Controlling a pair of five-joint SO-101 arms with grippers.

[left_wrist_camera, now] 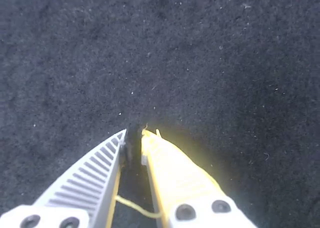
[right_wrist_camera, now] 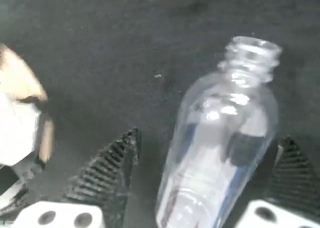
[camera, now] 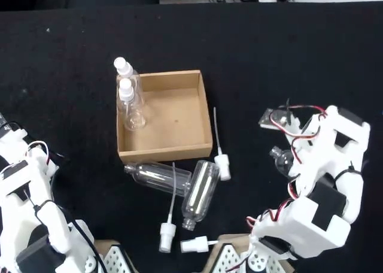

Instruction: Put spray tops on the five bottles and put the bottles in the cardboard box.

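My right gripper (right_wrist_camera: 210, 138) is open, its black fingers either side of a clear uncapped bottle (right_wrist_camera: 220, 138) lying on the black table; one finger stands clear of it. From above, that bottle (camera: 280, 159) lies beside the right arm (camera: 326, 183). My left gripper (left_wrist_camera: 133, 136) is shut on nothing, low over bare table. The cardboard box (camera: 179, 146) sits mid-table with two capped bottles (camera: 127, 92) upright at its left wall. Two uncapped bottles (camera: 200, 192) lie in front of it, among three loose spray tops (camera: 222, 164).
The left arm (camera: 27, 195) sits at the near left corner of the table. One spray top (camera: 166, 234) and another (camera: 195, 245) lie close to the front edge. Open black table stretches behind and to the left of the box.
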